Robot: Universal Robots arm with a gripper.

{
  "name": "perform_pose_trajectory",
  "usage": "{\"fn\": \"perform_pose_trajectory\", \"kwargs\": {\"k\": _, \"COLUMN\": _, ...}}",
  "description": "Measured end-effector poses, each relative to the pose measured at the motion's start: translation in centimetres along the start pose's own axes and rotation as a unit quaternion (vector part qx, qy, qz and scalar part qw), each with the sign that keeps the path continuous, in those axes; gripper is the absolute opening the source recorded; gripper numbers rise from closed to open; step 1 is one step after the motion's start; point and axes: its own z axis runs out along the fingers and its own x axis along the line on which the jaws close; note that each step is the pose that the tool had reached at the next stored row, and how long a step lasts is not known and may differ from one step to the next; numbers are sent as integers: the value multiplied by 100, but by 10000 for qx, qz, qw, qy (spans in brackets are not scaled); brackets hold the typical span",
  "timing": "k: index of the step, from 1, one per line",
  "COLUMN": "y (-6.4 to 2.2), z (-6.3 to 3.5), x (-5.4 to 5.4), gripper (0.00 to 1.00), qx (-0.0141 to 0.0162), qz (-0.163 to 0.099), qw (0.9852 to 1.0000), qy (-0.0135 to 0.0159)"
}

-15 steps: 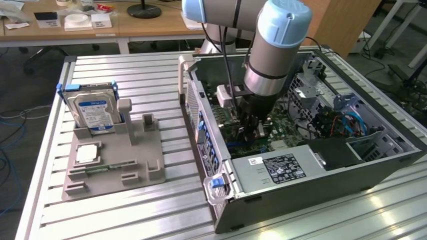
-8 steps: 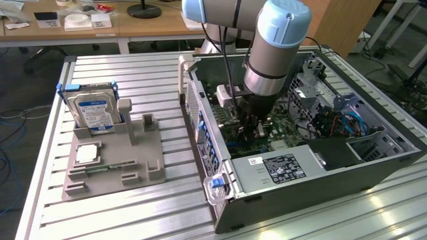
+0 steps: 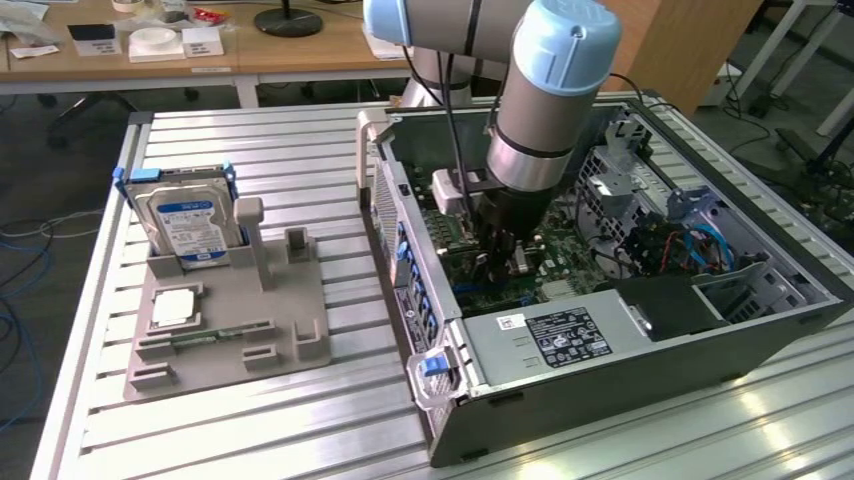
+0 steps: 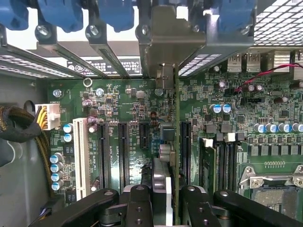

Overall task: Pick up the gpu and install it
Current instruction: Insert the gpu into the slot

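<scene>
On the exterior view's left sits the grey parts tray [image 3: 220,345] w/ the hard drive [image 3: 187,225] standing upright in its holder and a small flat chip [image 3: 174,308] lying nearby. No card is left on the tray, so the pick-up part looks done.

Moving right, the open PC case [image 3: 601,350] lies on the slatted table [image 3: 254,430]. The arm reaches down into it, gripper [image 3: 505,262] low over the motherboard [image 3: 567,250].

In the wrist view the gripper [image 4: 164,196] is clenched on the gpu [image 4: 165,142], fingers [image 4: 137,201] pressed to either side of the card, which is seen edge-on — a thin vertical sliver running up the board. Its silvery end bracket [image 4: 163,49] sits against the rear slot openings, among the blue retainer clips [image 4: 116,12]. The card is lined up along an expansion slot, between the black slots [image 4: 123,149] and the slot [image 4: 185,151] on the other side.

Judgement: install is near its end — card looks at or in the slot, but can't tell if fully seated. Release not yet done.
</scene>
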Motion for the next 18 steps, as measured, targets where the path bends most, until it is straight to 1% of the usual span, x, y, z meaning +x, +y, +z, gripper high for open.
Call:
{"fn": "perform_pose_trajectory", "kwargs": {"k": 7, "y": 2, "z": 41, "x": 2, "gripper": 28, "qx": -3, "qz": 1, "qw": 10000, "qy": 2}}
{"fn": "perform_pose_trajectory", "kwargs": {"k": 15, "y": 2, "z": 55, "x": 2, "gripper": 28, "qx": -7, "qz": 0, "qw": 10000, "qy": 1}}
{"fn": "perform_pose_trajectory", "kwargs": {"k": 18, "y": 3, "z": 76, "x": 3, "gripper": 28, "qx": -6, "qz": 0, "qw": 10000, "qy": 1}}
